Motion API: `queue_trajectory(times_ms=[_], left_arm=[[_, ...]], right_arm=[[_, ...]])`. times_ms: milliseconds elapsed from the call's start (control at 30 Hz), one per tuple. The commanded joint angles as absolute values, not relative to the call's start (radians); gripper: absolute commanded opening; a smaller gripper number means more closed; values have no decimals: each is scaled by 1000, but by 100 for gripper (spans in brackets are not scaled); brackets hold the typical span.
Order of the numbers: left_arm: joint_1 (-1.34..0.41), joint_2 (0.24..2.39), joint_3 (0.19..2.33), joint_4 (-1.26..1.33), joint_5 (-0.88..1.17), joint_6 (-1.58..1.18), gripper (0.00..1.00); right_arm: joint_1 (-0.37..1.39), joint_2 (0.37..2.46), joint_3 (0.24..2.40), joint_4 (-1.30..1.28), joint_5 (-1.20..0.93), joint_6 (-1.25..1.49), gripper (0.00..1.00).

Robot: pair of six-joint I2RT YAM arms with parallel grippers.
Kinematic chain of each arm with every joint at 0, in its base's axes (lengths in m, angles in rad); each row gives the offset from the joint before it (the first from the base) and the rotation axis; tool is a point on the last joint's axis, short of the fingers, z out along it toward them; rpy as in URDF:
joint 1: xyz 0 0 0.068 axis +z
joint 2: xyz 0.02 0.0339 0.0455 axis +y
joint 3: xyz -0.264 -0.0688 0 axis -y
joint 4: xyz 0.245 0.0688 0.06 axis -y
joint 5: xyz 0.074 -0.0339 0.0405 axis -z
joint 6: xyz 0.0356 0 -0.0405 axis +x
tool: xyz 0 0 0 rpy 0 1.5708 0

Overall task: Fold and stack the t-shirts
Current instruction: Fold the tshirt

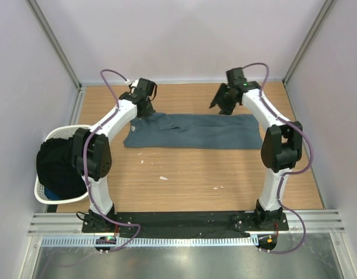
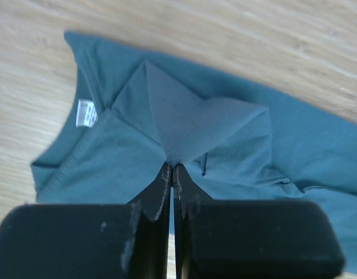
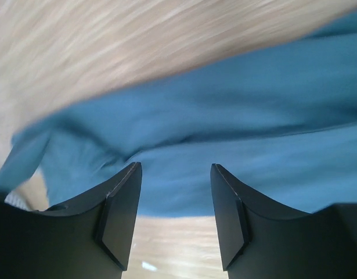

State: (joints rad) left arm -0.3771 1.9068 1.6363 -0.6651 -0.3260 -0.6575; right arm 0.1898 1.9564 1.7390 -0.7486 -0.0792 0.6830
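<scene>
A slate blue-grey t-shirt (image 1: 190, 131) lies folded into a long band across the far half of the wooden table. At its left end my left gripper (image 1: 144, 106) is shut on a pinched-up peak of the cloth (image 2: 190, 122), lifted a little off the rest. A small white neck label (image 2: 86, 112) shows beside that peak. My right gripper (image 1: 224, 102) hangs open just above the band's far edge towards its right end. In the right wrist view the blurred blue cloth (image 3: 224, 110) lies beyond the spread fingers (image 3: 123, 203), with nothing between them.
A white plastic laundry basket (image 1: 41, 192) stands off the table's left edge, holding dark clothes (image 1: 57, 167). Small white scraps (image 1: 163, 178) lie on the bare wood (image 1: 190, 174) in front of the shirt. Pale walls close in the table on three sides.
</scene>
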Motion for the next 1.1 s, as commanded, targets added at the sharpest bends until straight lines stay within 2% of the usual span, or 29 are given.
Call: queue_trajectory(times_ms=[0, 167, 400, 1067], left_arm=[[-371, 1824, 1589, -672, -305, -811, 0], [-373, 1792, 1514, -669, -308, -865, 0], [-370, 1784, 1457, -666, -299, -890, 0], [-301, 1786, 1384, -577, -230, -865, 0]], right_arm=[[284, 1977, 1775, -664, -176, 696, 56], [409, 2046, 1802, -583, -219, 769, 52], [557, 2186, 1905, -582, -147, 845, 46], [646, 2322, 1974, -489, -51, 1005, 47]])
